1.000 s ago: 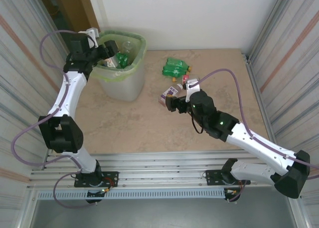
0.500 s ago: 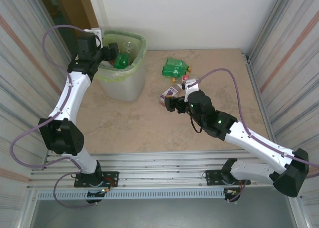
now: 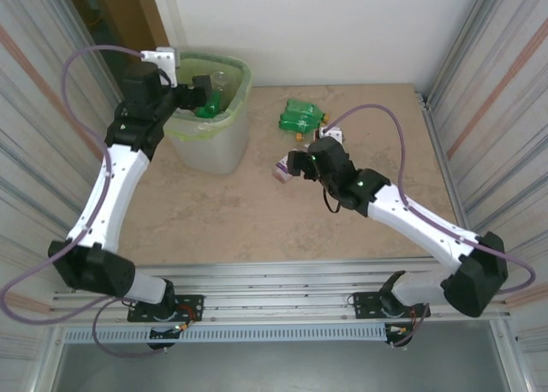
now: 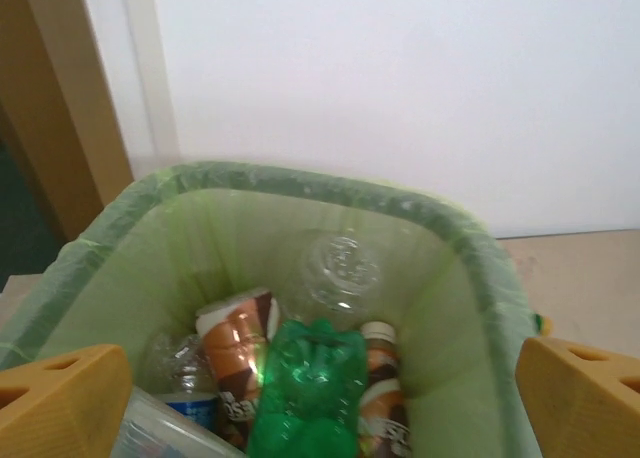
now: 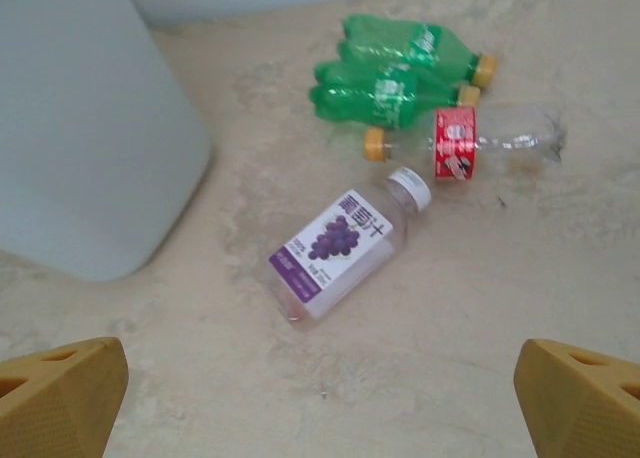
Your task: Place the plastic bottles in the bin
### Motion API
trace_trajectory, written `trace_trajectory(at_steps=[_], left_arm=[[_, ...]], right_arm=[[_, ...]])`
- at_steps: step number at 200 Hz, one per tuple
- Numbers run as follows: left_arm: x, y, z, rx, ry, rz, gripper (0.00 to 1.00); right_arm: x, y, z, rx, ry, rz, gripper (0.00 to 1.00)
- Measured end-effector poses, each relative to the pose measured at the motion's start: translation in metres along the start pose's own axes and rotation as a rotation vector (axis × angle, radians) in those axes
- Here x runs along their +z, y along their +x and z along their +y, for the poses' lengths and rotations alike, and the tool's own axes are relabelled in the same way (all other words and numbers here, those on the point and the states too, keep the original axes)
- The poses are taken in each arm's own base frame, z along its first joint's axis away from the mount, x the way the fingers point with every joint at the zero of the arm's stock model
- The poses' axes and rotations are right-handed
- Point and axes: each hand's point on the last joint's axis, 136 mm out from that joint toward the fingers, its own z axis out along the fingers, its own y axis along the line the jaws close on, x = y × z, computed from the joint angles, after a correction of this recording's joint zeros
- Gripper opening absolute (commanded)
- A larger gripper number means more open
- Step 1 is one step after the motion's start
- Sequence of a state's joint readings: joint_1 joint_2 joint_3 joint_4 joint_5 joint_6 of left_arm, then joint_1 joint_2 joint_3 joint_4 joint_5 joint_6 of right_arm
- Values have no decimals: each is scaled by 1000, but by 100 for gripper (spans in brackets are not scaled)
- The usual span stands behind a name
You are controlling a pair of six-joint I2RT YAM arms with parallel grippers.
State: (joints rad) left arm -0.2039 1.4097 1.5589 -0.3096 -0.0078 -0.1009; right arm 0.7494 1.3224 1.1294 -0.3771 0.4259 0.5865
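My left gripper (image 3: pixel 199 91) hangs open over the bin (image 3: pixel 241 77), a whitish tub lined with a green bag (image 4: pixel 330 183). Inside lie several plastic bottles: a crushed green one (image 4: pixel 305 393) on top and free of my fingers, brown-labelled ones (image 4: pixel 235 343), a clear one (image 4: pixel 340 268). My right gripper (image 3: pixel 295 163) is open well above and short of a clear bottle with a purple grape label (image 5: pixel 345 243), which lies on the table ahead of the fingers (image 5: pixel 60 398). Behind it lie two green bottles (image 5: pixel 395 73) and a clear red-labelled bottle (image 5: pixel 480 143).
The bin's wall (image 5: pixel 80 128) stands close to the left of the purple-labelled bottle. The beige tabletop (image 3: pixel 257 221) is bounded by a white back wall and corrugated metal side walls (image 3: pixel 479 84). An aluminium rail (image 3: pixel 274 281) runs along the near edge.
My left gripper has opened wider over the bin, and the green bottle now lies loose inside. My right gripper has moved farther out, toward the purple-labelled bottle.
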Motion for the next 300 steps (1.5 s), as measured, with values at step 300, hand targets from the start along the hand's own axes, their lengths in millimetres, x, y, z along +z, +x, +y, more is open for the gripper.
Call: trace_trajectory(at_steps=[300], left_arm=[[-76,82,-27,-204,138,7,99]], right_arm=[[202,91,7,206,303,370,98]])
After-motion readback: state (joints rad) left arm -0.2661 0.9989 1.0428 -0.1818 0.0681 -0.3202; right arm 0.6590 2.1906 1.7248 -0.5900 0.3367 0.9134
